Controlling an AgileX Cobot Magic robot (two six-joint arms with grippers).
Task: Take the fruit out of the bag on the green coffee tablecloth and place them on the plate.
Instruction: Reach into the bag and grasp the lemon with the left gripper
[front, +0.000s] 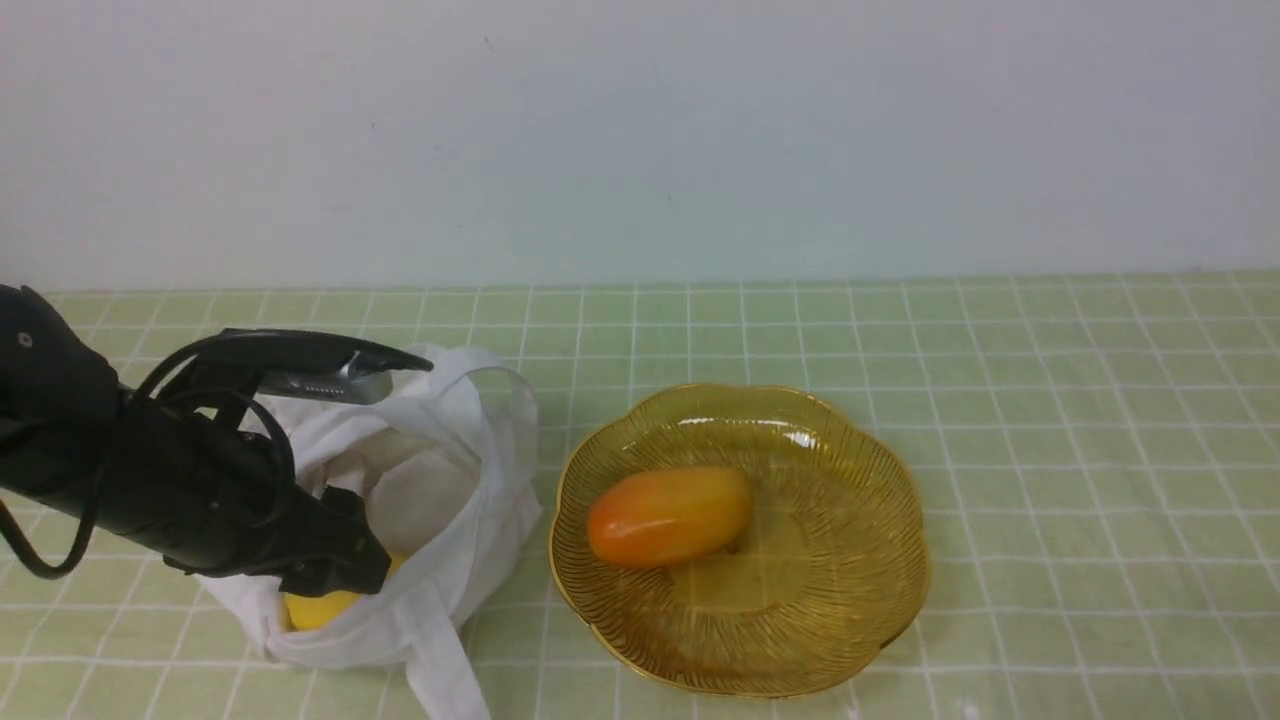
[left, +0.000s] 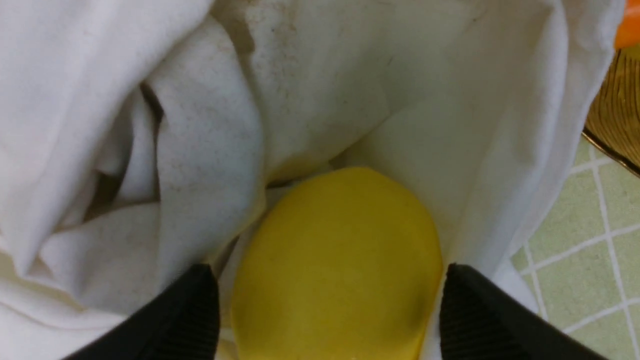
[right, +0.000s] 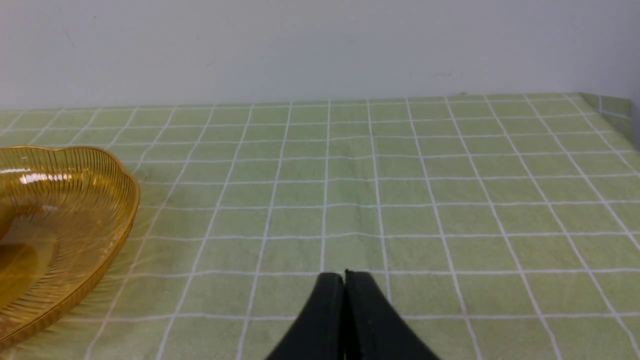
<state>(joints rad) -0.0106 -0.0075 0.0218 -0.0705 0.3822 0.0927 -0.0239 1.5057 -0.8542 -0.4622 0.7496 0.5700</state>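
The yellow fruit (front: 315, 607) lies inside the white bag (front: 450, 470) at the left of the green tablecloth (front: 1050, 400). My left gripper (front: 338, 568) reaches down into the bag's mouth. In the left wrist view, its two black fingers (left: 197, 310) stand on either side of the fruit (left: 340, 260), open, with thin strips of white cloth showing between pads and fruit. The amber plate (front: 850, 450) stands right of the bag. My right gripper (right: 344, 274) is shut and empty, low over the cloth right of the plate (right: 100, 200); it is out of the front view.
A longer orange-red fruit (front: 668, 516) lies in the plate. The bag's strap (front: 450, 670) trails toward the front edge. A pale wall runs along the back of the table.
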